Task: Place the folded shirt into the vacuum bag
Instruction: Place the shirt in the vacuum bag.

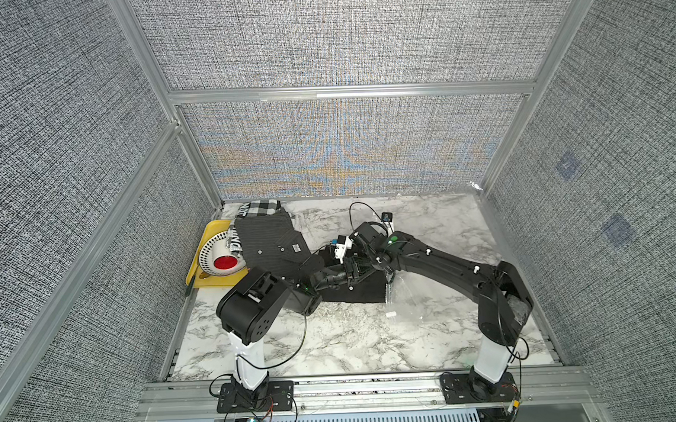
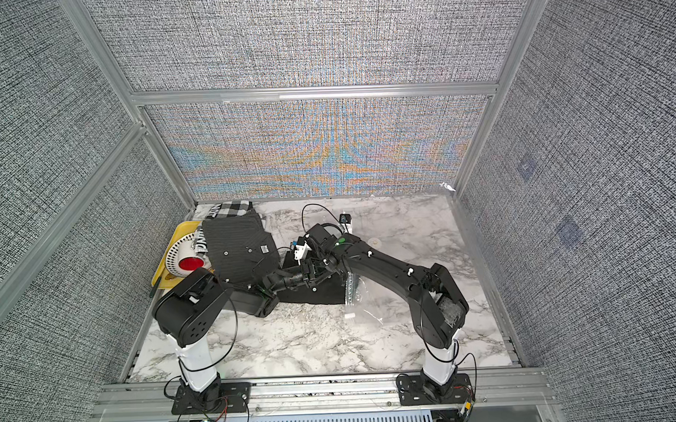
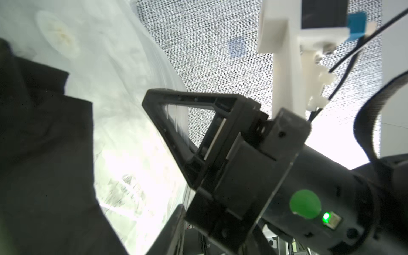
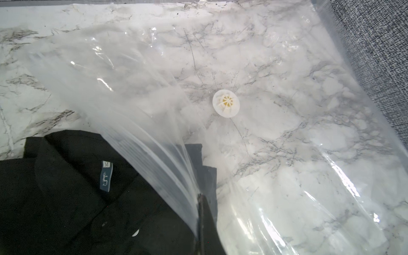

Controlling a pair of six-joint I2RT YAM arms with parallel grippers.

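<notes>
Where the marble-patterned table (image 1: 333, 347) meets its left wall, one flat yellow plastic tray (image 1: 215, 226) holds one white dotted round vessel with a red inside (image 1: 222, 260).

Fabric items, three:
- one black-and-white checked cloth (image 1: 264, 207)
- one dark grey pinstriped folded shirt (image 1: 270, 241)
- one black folded shirt (image 1: 362, 292)

One clear crinkly plastic vacuum bag (image 1: 407, 298) lies rightmost, with one small white clip (image 1: 390, 315) and one round white valve (image 4: 226, 103).

Grippers, two:
- Left gripper (image 1: 348, 276) sits over the black shirt; its grip is not discernible.
- Right gripper (image 4: 201, 220) is clamped on the bag's upper film, holding the mouth raised.

One shirt corner lies under that film. The rest lies outside, just beside both grippers.
</notes>
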